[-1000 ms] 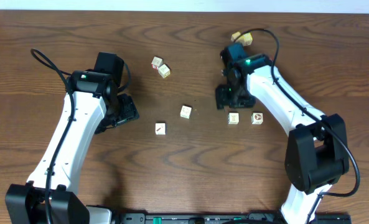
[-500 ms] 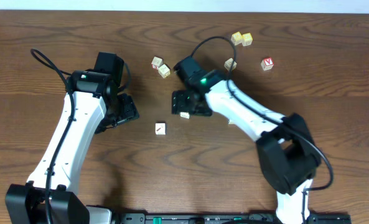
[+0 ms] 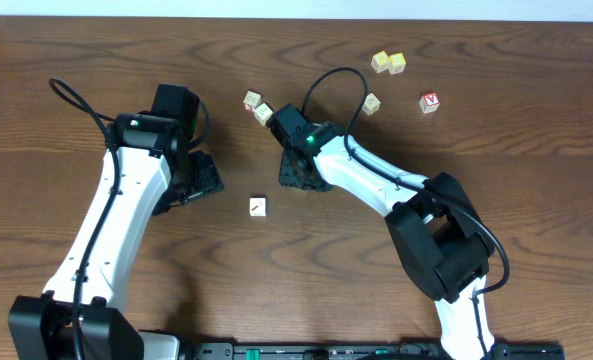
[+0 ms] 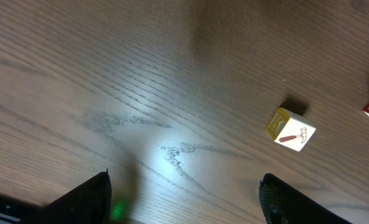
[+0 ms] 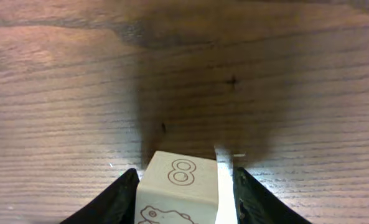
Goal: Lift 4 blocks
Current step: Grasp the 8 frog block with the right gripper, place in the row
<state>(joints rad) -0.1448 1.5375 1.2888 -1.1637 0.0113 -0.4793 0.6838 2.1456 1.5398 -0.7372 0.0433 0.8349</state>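
My right gripper [image 3: 301, 178] reaches to the table's middle. In the right wrist view its jaws [image 5: 184, 182] are still closing around a pale block [image 5: 187, 186] printed with an 8 and a frog outline. Whether this block is off the wood I cannot tell. A second block [image 3: 258, 206], white-faced with a small red hammer mark, lies alone on the table; the left wrist view shows it [image 4: 291, 129] ahead to the right. My left gripper [image 3: 201, 182] stands wide open over bare wood [image 4: 184, 183], to the left of that block. Two more blocks [image 3: 252, 100] [image 3: 264, 113] lie together farther back.
Pale yellow cubes [image 3: 380, 62] [image 3: 397, 63] [image 3: 372, 103] and a cube with a red letter face [image 3: 430, 102] lie at the back right. The right arm's forearm [image 3: 376, 185] stretches across the middle right of the table and covers the wood beneath it.
The right arm has swung left from the right-middle of the table to the middle block, and its jaws are closing in on it. The left arm has not moved.
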